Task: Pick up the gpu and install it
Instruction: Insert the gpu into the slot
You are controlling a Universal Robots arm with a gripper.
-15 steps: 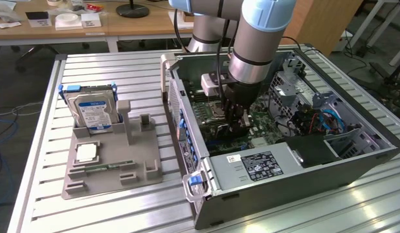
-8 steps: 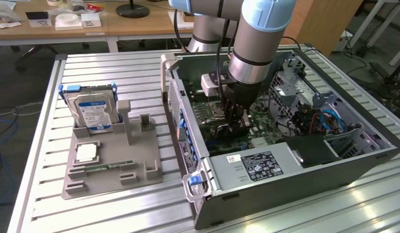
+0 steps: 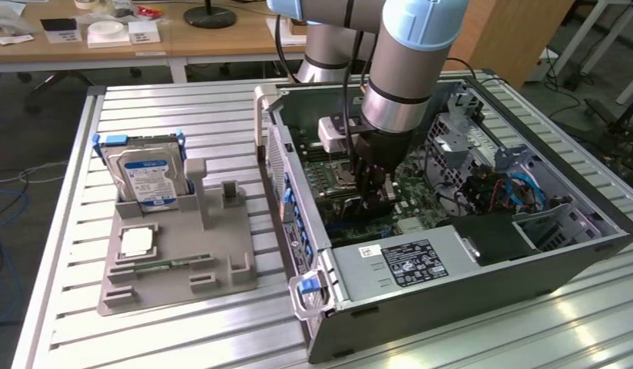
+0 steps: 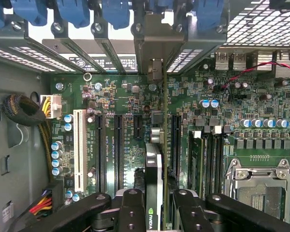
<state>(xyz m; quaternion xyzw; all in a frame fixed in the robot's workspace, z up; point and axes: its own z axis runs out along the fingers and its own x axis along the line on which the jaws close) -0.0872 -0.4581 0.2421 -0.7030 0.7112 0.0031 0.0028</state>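
So the gripper [image 4: 154, 212] is down inside the open computer case [image 3: 562, 254], and it's clamped on the gpu [image 4: 154, 169], which sits edge-on between the two black fingers [image 4: 130, 208], one pad on each flat face. In the wrist view you're looking straight down the card's thin top edge, with the little green logo on the black cooler right between the pads. The thing that matters here is how the card lines up with the motherboard [image 4: 121, 96]: its long axis runs parallel to the row of expansion slots [image 4: 118, 145], and its pale metal bracket end points away from the fingers, toward the rear bracket openings with the blue clips [image 4: 116, 9]. The card seems to hang over the gap between the short black slot and the longer one nearer the CPU socket [image 4: 258, 186], but honestly I can't tell from this angle whether the bottom edge is already in a slot or just above it. In the exterior view the arm stands pretty much vertical over the middle of the board, and the grey holder tray [image 3: 173, 261] outside the case has the hard drive [image 3: 147, 181] standing in it.
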